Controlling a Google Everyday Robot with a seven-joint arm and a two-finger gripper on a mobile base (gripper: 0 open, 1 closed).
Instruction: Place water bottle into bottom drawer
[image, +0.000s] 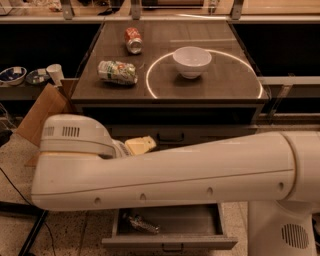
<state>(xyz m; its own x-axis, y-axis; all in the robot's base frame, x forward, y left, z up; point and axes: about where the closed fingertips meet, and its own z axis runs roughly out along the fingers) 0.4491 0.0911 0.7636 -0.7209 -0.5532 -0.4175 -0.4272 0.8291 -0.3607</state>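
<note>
Water bottle (141, 223) lying on its side inside the bottom drawer (197, 220), in the left half of the tray, close to the left wall and straight below the gripper (140, 145). Drawer pulled out, narrow front edge with small dark handle nearest the camera. Tray floor bare to the right of the bottle, down and right of the gripper. Back of the tray hidden under the arm (190, 172).

Gripper mostly hidden: only a pale yellowish piece showing above the arm, in front of the upper drawer fronts, left of a dark drawer handle (170, 136). Whether spread or pressed together, cannot tell. Not seen touching the bottle; arm's bulk lying between the two.

Arm running across the whole width, thick joint housing at the left, just below and left of the gripper, robot base (285, 230) far right and lower.

Above and behind the gripper: cabinet top (220, 87) with a bright ring mark. White-and-green container (117, 72) lying near the left edge, up and slightly left. Red soda can (133, 40) further back. White bowl (192, 61) inside the ring, up and right, well apart from the top's edges.

Cardboard box (42, 107) leaning left of the gripper beside the cabinet. Speckled floor (65, 235) open at the lower left, beside the drawer's left edge.
</note>
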